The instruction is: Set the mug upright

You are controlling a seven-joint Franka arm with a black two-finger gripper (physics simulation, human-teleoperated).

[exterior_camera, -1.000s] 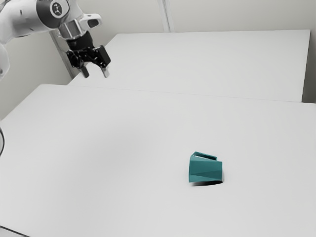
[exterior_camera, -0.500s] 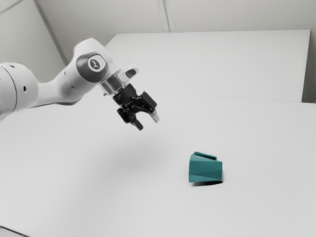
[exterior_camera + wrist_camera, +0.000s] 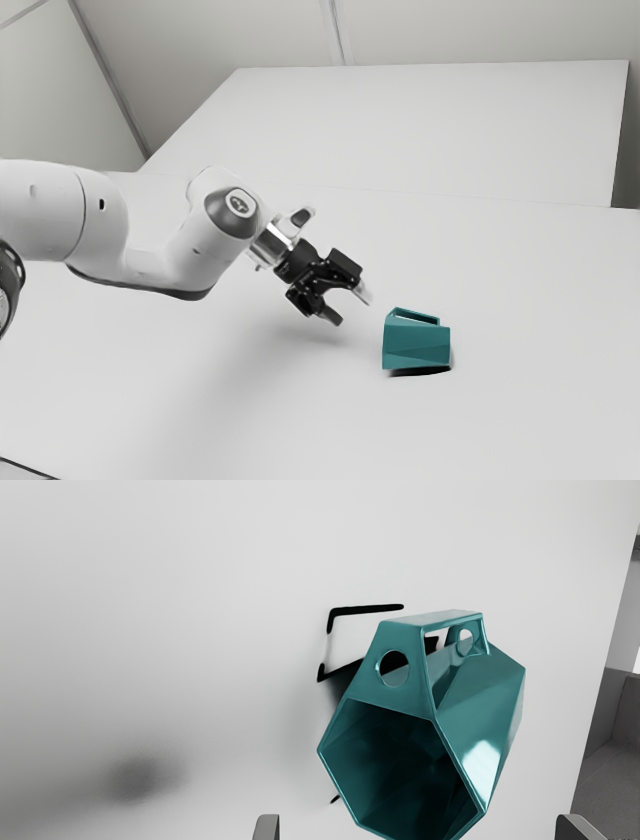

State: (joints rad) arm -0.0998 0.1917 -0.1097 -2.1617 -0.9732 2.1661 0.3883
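Note:
My gripper [image 3: 346, 308] is open in the exterior view, tilted down toward the exterior view's right, a short way to the left of the mug and above the table. The teal faceted mug [image 3: 416, 345] lies on its side with its handle on top. In the wrist view the mug [image 3: 487, 695] turns its dark open mouth toward my hand. The gripper [image 3: 417, 830] shows widely spaced fingertips there, with the mug's mouth lying ahead between them and nothing held.
The white table [image 3: 240, 400] carries the mug, and its edge runs past the mug in the wrist view, with a grey floor [image 3: 607, 790] beyond. Behind the table in the exterior view stands a large white surface [image 3: 430, 130].
My arm has swung from the exterior view's upper left down and rightward, bringing the open gripper close to the mug. The mug has stayed where it was.

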